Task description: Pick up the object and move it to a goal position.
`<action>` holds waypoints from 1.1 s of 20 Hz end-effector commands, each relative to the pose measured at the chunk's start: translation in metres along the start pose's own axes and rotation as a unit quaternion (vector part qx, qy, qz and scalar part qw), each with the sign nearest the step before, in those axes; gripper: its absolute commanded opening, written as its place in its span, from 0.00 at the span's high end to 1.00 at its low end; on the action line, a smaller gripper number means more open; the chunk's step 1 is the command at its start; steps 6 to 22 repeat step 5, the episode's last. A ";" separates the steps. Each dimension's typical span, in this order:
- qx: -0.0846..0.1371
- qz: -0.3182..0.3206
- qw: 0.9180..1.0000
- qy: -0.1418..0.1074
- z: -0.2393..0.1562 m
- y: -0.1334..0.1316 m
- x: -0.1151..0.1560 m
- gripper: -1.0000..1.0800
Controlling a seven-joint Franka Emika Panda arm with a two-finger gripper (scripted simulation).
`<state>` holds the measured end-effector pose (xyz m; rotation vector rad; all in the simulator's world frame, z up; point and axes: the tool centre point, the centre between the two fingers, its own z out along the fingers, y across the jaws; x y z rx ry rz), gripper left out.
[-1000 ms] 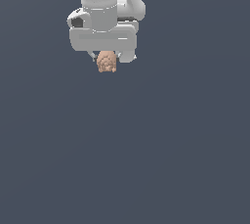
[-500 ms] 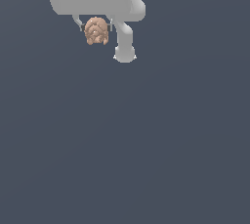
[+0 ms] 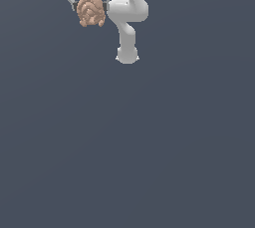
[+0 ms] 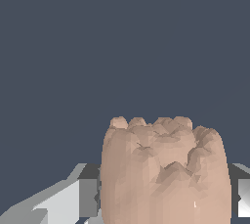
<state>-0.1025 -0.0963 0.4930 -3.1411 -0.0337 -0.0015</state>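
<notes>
Peach-tan lumpy object (image 3: 90, 10) with swirled, ridged folds sits pinched between the two fingers of the white gripper (image 3: 90, 4), high up at the far edge of the exterior view and toward that view's left. The fingers (image 3: 70, 1) are closed in against its sides, one on each flank, spread only as wide as the lump itself, and the object hangs clear of the flat dark grey-blue floor (image 3: 149, 147) with nothing under it. Just beside it on the exterior view's right, the white jointed arm (image 3: 127, 28) bends downward to a rounded end.

The wrist view gives what the exterior view does not: the object (image 4: 166, 174) seen close, its surface faceted and its far end notched into small knobs, with the grey-white finger (image 4: 73, 201) and its dark pad pressed to one side. The exterior view alone shows the swirl pattern and the arm.
</notes>
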 end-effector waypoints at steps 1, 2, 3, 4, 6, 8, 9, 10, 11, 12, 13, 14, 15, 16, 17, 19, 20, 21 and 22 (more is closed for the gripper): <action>0.000 0.000 1.000 0.000 -0.006 0.001 0.000 1.00; 0.000 0.000 1.000 0.000 -0.007 0.002 0.000 1.00; 0.000 0.000 1.000 0.000 -0.008 0.002 0.000 1.00; 0.000 0.000 1.000 0.000 -0.008 0.002 0.000 1.00; 0.000 0.000 1.000 0.000 -0.009 0.002 0.000 1.00; 0.000 0.000 1.000 0.000 -0.009 0.002 0.000 1.00; 0.000 0.000 1.000 0.000 -0.009 0.002 0.000 1.00; 0.000 0.000 1.000 0.000 -0.009 0.002 0.000 1.00; 0.000 0.000 1.000 0.000 -0.009 0.002 0.000 1.00; 0.000 0.000 1.000 0.000 -0.009 0.002 0.000 1.00; 0.000 0.000 1.000 0.000 -0.009 0.002 0.000 1.00; 0.000 0.000 1.000 0.000 -0.009 0.002 0.000 1.00; 0.000 0.000 1.000 0.000 -0.009 0.002 0.000 1.00; 0.000 0.000 1.000 0.000 -0.009 0.002 0.000 1.00; 0.000 0.000 1.000 0.000 -0.009 0.002 0.000 1.00; 0.000 0.000 1.000 0.000 -0.009 0.002 0.000 1.00; 0.000 0.000 1.000 0.000 -0.009 0.002 0.000 1.00; 0.000 0.000 1.000 0.000 -0.009 0.002 0.000 1.00; 0.000 0.000 1.000 0.000 -0.009 0.002 0.000 1.00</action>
